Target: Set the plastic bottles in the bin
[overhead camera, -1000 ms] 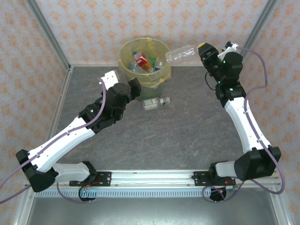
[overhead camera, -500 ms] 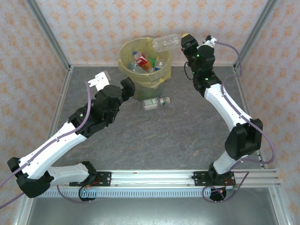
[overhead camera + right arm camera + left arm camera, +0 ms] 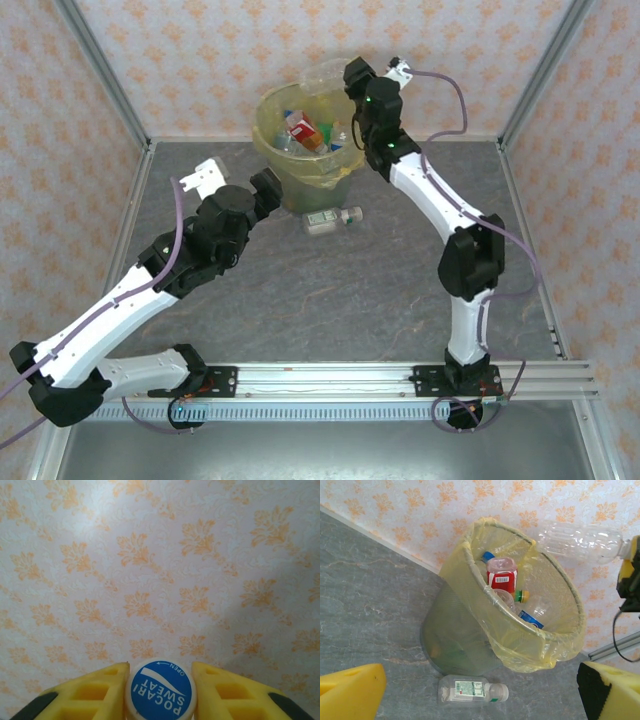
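The bin is a green mesh bucket with a yellow bag liner, at the back of the table. Several plastic bottles lie inside it, one with a red label. My right gripper is shut on the capped end of a clear bottle, which lies level over the bin's far rim. The right wrist view shows its blue cap between the yellow fingers. A small clear bottle lies on the table in front of the bin. My left gripper is open, left of that bottle.
In the left wrist view the bin leans over the lying bottle, which sits between my wide-spread fingers. The held bottle hangs above the rim. Patterned walls close the back and sides.
My right arm has swung left, carrying the clear bottle from right of the bin to above its far rim. My left arm has drawn back a little, still open.
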